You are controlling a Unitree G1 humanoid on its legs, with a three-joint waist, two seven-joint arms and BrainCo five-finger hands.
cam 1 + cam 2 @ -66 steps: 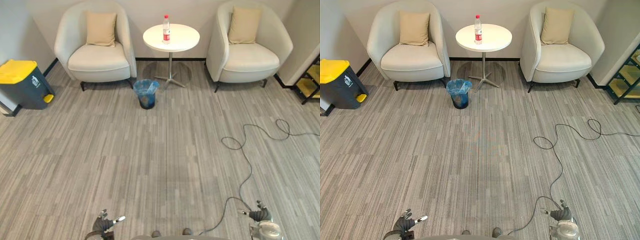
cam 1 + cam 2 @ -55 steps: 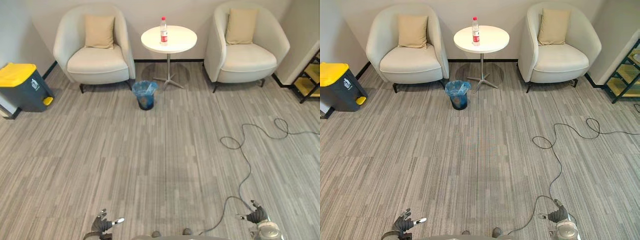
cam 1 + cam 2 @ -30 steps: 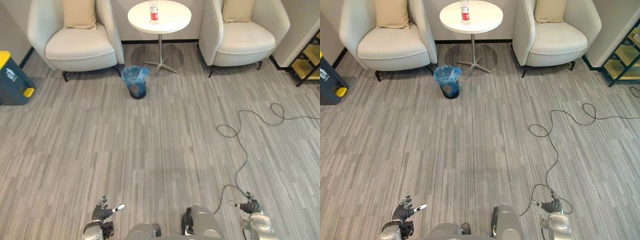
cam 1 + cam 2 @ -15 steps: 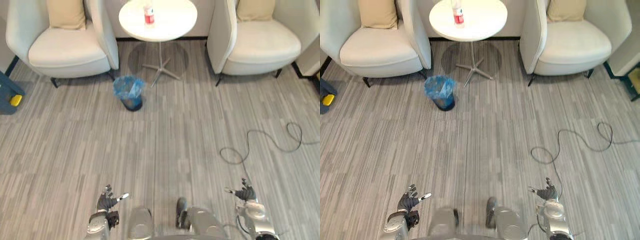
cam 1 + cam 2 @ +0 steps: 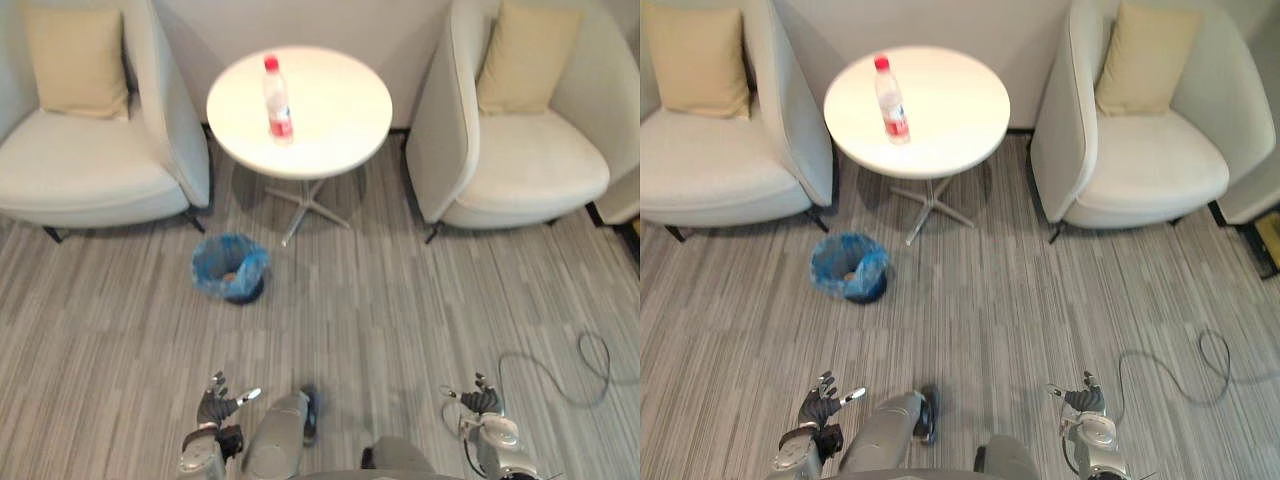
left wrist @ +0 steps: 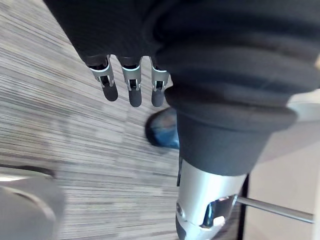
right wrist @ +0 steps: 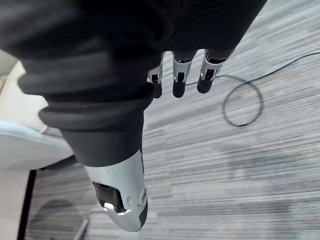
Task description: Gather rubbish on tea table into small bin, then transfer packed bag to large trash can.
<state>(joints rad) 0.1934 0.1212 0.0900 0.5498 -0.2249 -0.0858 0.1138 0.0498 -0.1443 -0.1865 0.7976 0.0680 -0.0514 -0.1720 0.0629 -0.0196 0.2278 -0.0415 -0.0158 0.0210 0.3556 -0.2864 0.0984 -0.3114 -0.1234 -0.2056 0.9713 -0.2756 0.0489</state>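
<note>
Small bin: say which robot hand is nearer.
Left. The left robot hand hangs nearly straight before the small bin; the right robot hand is far off to its right.

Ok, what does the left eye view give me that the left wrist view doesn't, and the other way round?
Left eye view: the bottle upright on the table, the left armchair and right armchair flanking it, and the right hand low, open, empty.
Left wrist view: the left hand from close, its fingers straight, holding nothing.
Both: the bin with its blue bag, standing on the floor ahead of the left hand.
</note>
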